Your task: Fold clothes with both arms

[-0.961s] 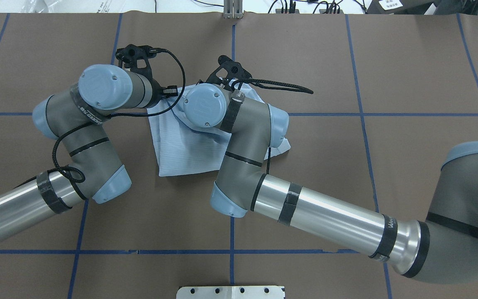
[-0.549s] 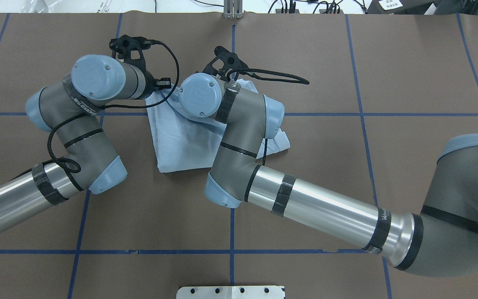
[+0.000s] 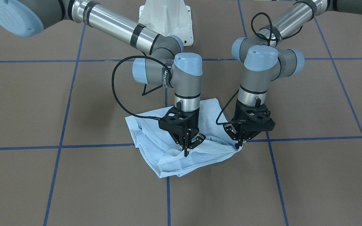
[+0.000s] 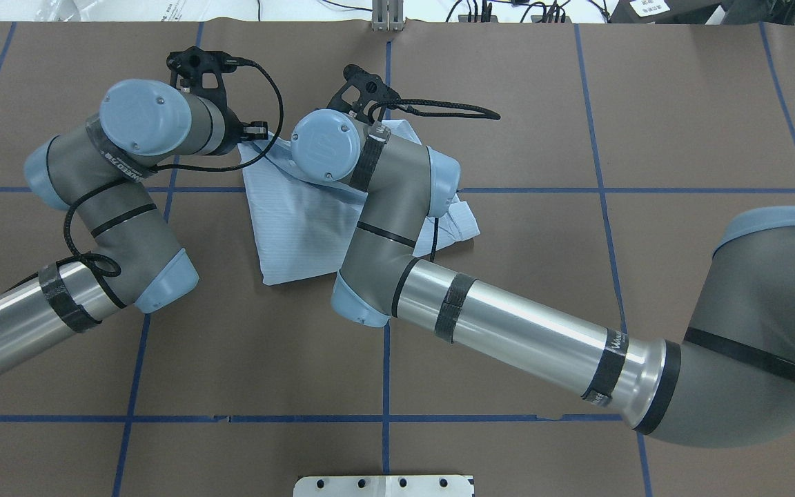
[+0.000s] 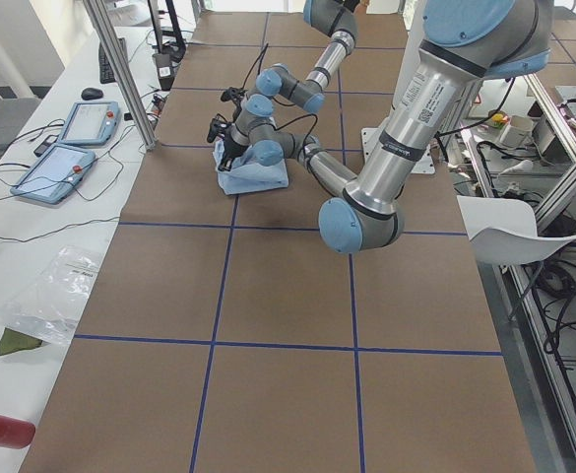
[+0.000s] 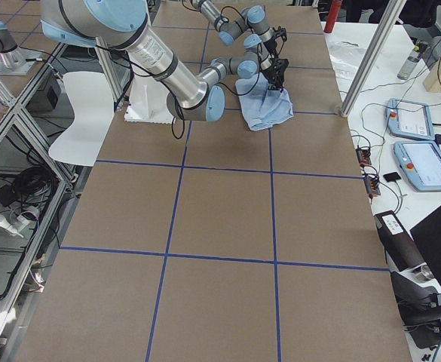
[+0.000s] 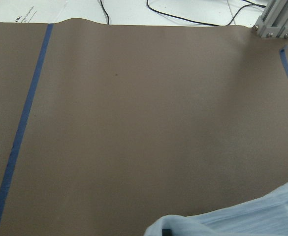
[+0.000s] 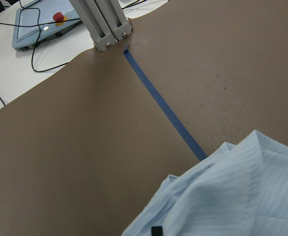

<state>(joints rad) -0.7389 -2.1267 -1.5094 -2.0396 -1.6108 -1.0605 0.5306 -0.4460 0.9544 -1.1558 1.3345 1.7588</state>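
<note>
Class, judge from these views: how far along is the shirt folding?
Done: the shirt is already a compact, layered bundle. In hand: the left hand and right hand pinch its far edge. Left: probably laying that edge over, then releasing.

A brown table (image 4: 680, 103) crossed by blue tape lines (image 4: 301, 418) bore a loosely folded light-blue shirt (image 4: 294, 228) near its far middle.

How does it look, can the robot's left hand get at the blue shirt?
Yes, apparently: the left hand sits right at a corner of the shirt, seemingly pinching it, with nothing in between.
</note>
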